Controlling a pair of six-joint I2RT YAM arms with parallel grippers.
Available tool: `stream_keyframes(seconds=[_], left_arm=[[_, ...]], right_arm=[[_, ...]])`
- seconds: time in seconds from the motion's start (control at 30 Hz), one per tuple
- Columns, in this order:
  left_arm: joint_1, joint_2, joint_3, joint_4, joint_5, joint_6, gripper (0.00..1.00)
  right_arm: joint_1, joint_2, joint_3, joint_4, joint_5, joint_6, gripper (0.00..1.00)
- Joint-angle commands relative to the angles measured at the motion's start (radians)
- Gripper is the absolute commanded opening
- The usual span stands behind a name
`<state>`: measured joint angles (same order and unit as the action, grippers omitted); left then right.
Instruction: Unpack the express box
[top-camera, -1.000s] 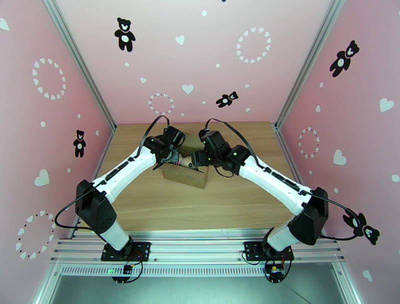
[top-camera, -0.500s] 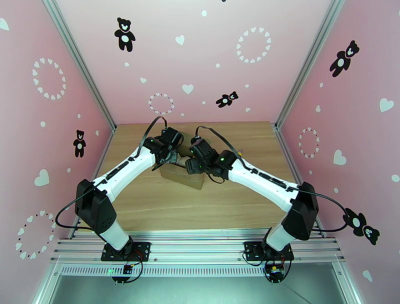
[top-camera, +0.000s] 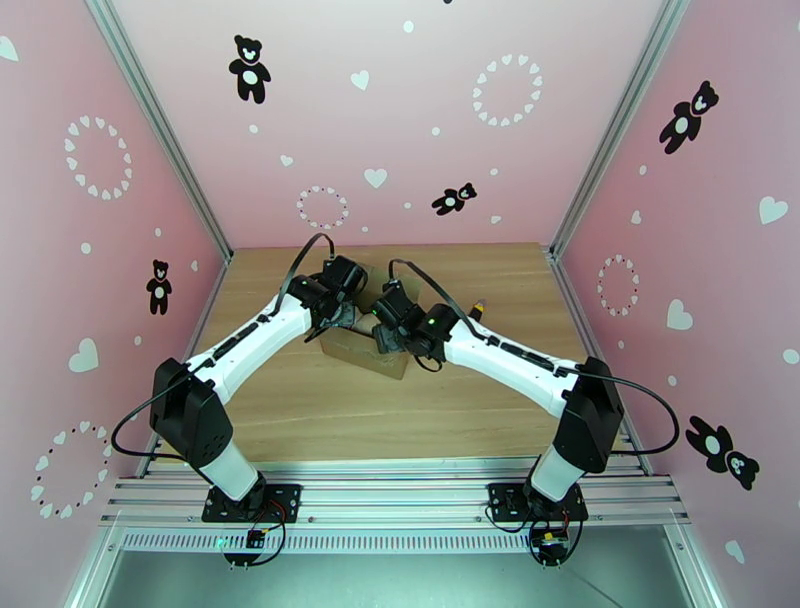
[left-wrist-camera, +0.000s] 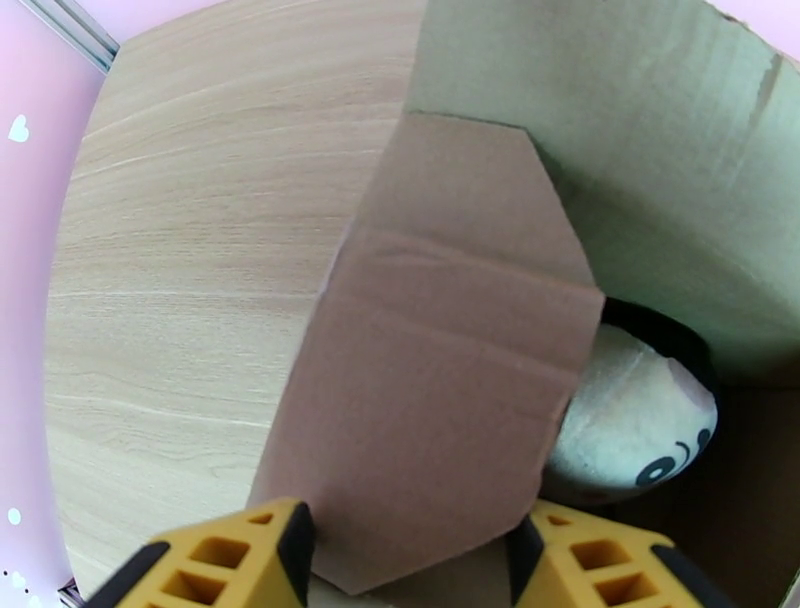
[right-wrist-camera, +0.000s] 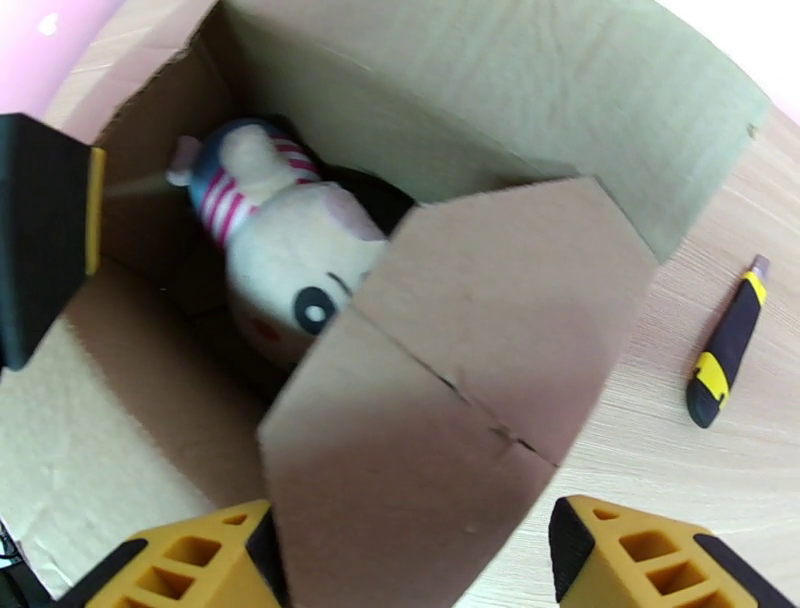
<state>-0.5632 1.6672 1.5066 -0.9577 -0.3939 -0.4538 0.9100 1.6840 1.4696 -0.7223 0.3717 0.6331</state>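
The brown box (top-camera: 362, 353) sits in the middle of the desk (top-camera: 300, 410), a bit toward the back. Its top is open. Inside lies a soft toy (right-wrist-camera: 290, 260) in a striped shirt, with its face looking up.

The left pincer (left-wrist-camera: 410, 545) is at one end flap (left-wrist-camera: 440, 380) of the box. The flap's end sits between its two yellow fingers. They stand partly apart, but I cannot tell if they squeeze the flap or just sit beside it. I think the flap is kept there so it does not fall over the toy.

The right pincer (right-wrist-camera: 412, 548) is at the other end flap (right-wrist-camera: 470, 350). Its fingers are wide apart, open, with the flap between them. That flap leans over part of the toy, so it needs to go outward before anything can reach in.

A yellow and black knife (right-wrist-camera: 725, 350) lies on the desk beside the box, out of the way. The toy is not out yet, so the job is about half done.
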Motion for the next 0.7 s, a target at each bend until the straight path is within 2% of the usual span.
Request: stream_keyframes(seconds=[0.0, 0.2, 0.67], left_arm=[[0.006, -0.004, -0.005, -0.011, -0.054, -0.020, 0.57], [0.010, -0.008, 0.028, -0.043, -0.103, -0.010, 0.57], [0.062, -0.070, 0.021, -0.064, -0.127, 0.002, 0.57]], right_arm=[[0.007, -0.001, 0.015, -0.051, 0.059, 0.016, 0.72], [0.006, -0.034, 0.005, -0.073, 0.092, 0.015, 0.72], [-0.001, -0.088, -0.013, -0.095, 0.112, 0.031, 0.73]])
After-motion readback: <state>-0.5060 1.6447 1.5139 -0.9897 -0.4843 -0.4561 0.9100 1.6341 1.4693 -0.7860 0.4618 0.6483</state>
